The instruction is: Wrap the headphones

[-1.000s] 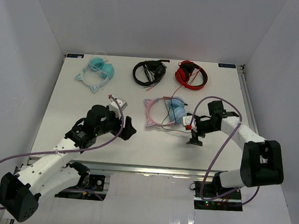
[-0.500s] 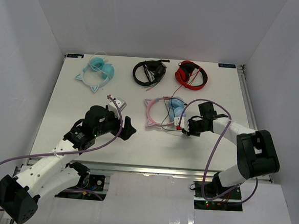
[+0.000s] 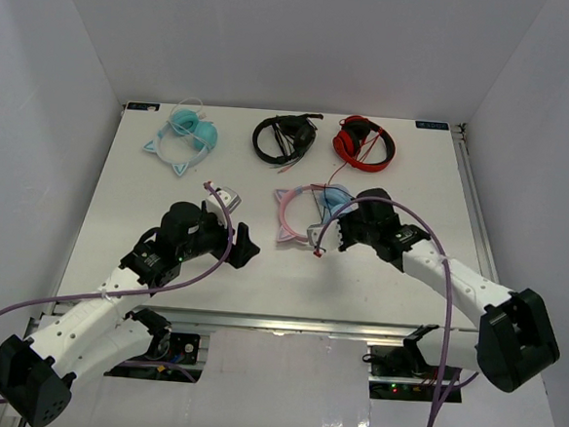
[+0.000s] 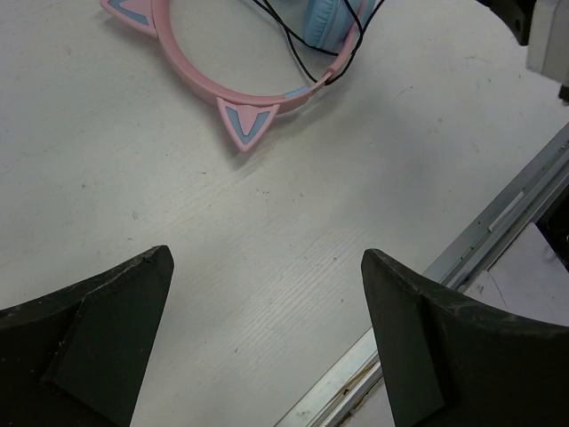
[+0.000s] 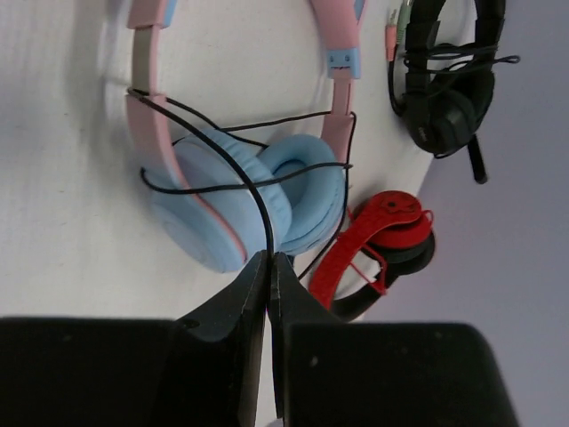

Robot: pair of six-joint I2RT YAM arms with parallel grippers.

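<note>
A: Look at the right tool [image 5: 268,263]: snapped fully shut just now, with the thin black cable [image 5: 264,222] nipped between the tips.

B: Wide open a second back, then?

A: Yes, and parked off to the right of the headphones [image 3: 307,211]. Swung left since, over to the near side of the light blue ear cups [image 5: 240,209].

B: Meaning for the wrap?

A: Probably the start of it: cable in hand, ready to be led round the pink headband [image 5: 147,116]. Only a few loose strands across the cups so far, nothing tidy.

B: Any shift in the headphones?

A: Hardly. Lying flat mid-tabletop [image 3: 140,184], just right of centre, on the near side of the black pair [image 3: 283,137] and red pair [image 3: 364,141].

B: And the left tool [image 4: 267,260]?

A: Gaping as wide as before, holding nothing, hovering near-left of the cat ears [image 4: 246,123]. No real move over the last second.
</note>
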